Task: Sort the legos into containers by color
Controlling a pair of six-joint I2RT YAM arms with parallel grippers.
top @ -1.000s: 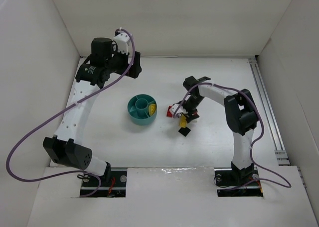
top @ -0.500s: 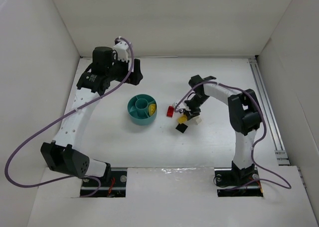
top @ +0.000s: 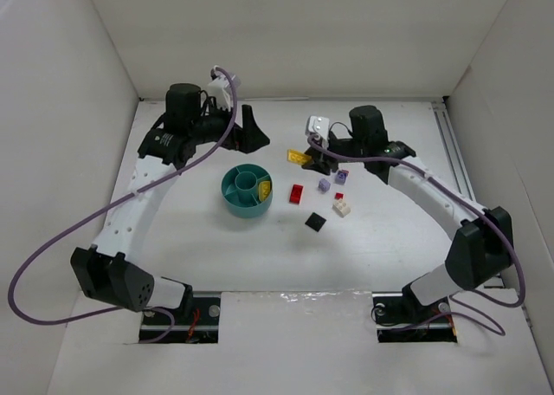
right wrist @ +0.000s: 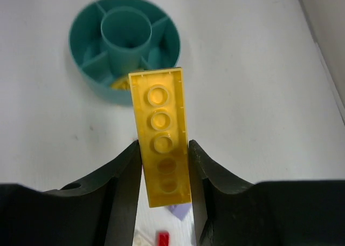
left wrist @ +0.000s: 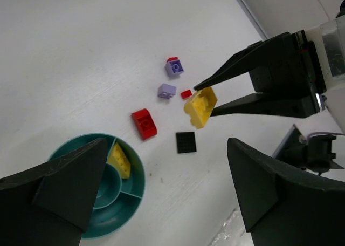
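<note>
The teal dish (top: 235, 206) stands left of centre, with one yellow brick (top: 264, 188) in its right wedge. My right gripper (top: 308, 159) is shut on a long yellow brick (top: 296, 157) and holds it above the table, right of and behind the dish. In the right wrist view the brick (right wrist: 160, 132) stands between my fingers (right wrist: 125, 170), with the dish (right wrist: 81, 57) beyond. My left gripper (top: 253, 128) hovers behind the dish, open and empty. Its view shows the dish (left wrist: 138, 173) and the held brick (left wrist: 200, 106).
Loose on the table right of the dish lie a red brick (top: 297, 193), a black plate (top: 316, 223), two lavender bricks (top: 325, 185), a small red piece (top: 339, 196) and a white brick (top: 343, 208). White walls enclose the table.
My right gripper has risen from the brick pile with the yellow brick and moved back. The pile now lies spread out. My left gripper has swung right, closer to the dish.
</note>
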